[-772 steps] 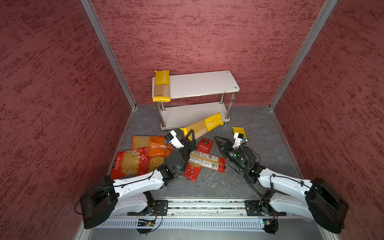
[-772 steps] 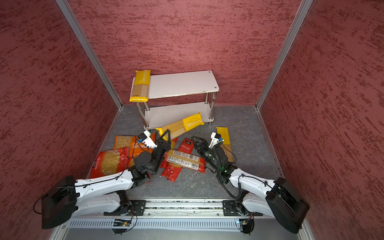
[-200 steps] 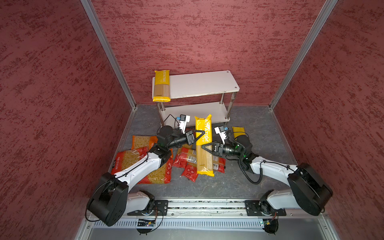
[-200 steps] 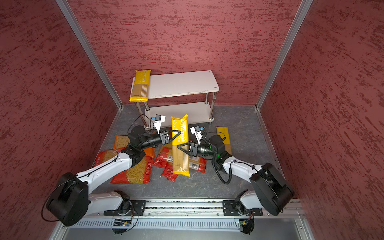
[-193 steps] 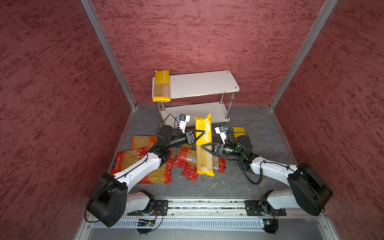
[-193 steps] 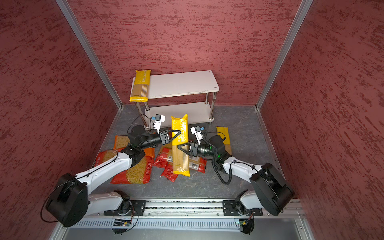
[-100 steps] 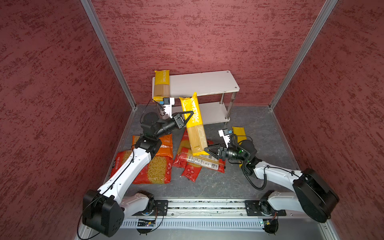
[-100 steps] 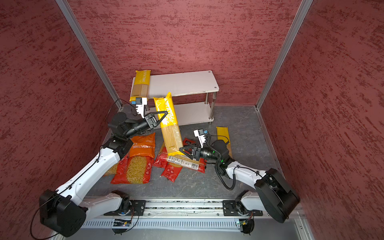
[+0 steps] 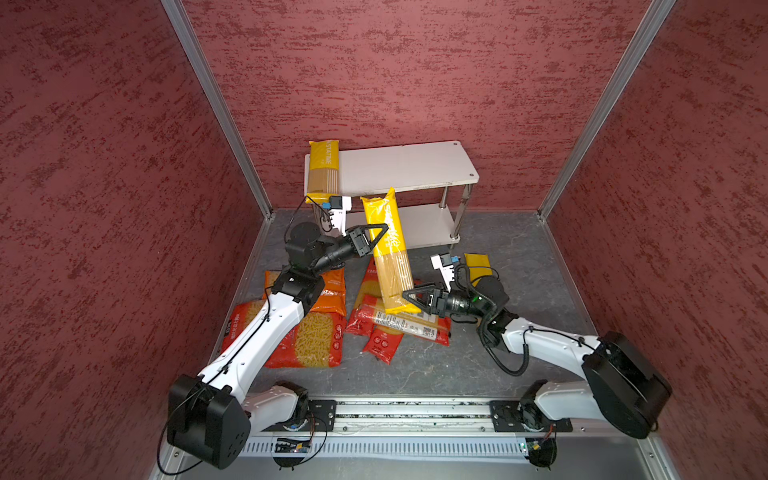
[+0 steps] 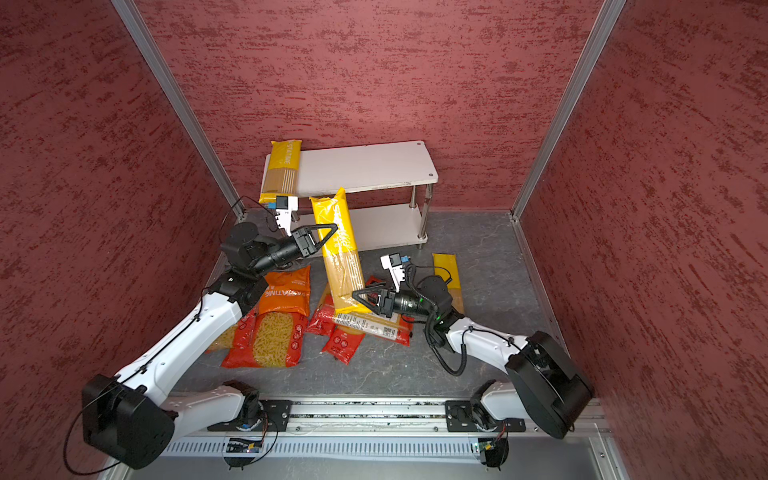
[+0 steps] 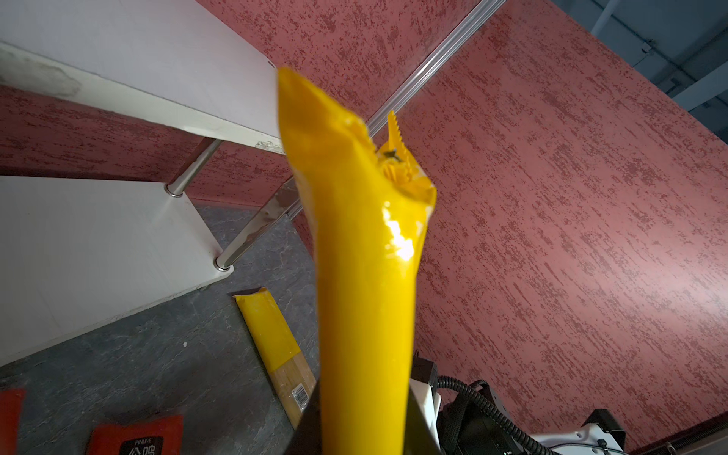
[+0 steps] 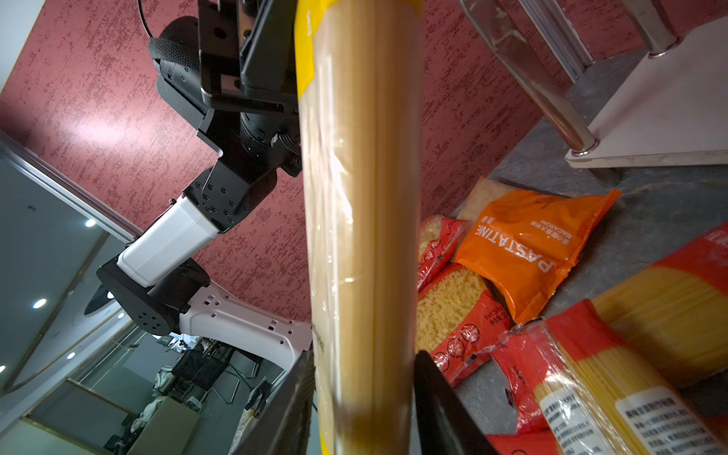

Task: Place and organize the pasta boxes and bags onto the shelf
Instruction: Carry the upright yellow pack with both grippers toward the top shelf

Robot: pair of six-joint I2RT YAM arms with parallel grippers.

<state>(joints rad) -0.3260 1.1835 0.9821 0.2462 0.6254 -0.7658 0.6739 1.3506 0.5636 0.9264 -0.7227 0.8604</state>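
**Room.** The cell is closed on three sides by red textured walls (image 9: 374,83) joined by aluminium corner profiles (image 9: 216,108). A metal rail (image 9: 415,411) carrying both arm bases runs along the open front.

**Surface.** The worktop (image 9: 519,257) is grey with a slate-like pattern. The shelf (image 9: 407,166) stands on it against the back wall.

**Stock.**
- One yellow pack (image 9: 323,172) lies across the left end of the shelf's top board, overhanging its front edge.
- A second yellow pack (image 9: 478,262) lies flat on the worktop behind the right arm.
- The red spaghetti bags (image 9: 399,324) lie heaped at centre.
- The short-pasta bags (image 9: 316,332) lie under the left arm.

**Grippers.**
- The left gripper (image 9: 376,237) has its jaws clenched on the held spaghetti pack (image 9: 388,253). The pack is raised and tilted in front of the shelf, top end level with the upper board's front edge.
- The right gripper (image 9: 411,297) brackets the pack's lower end. Whether its jaws press the pack cannot be told.
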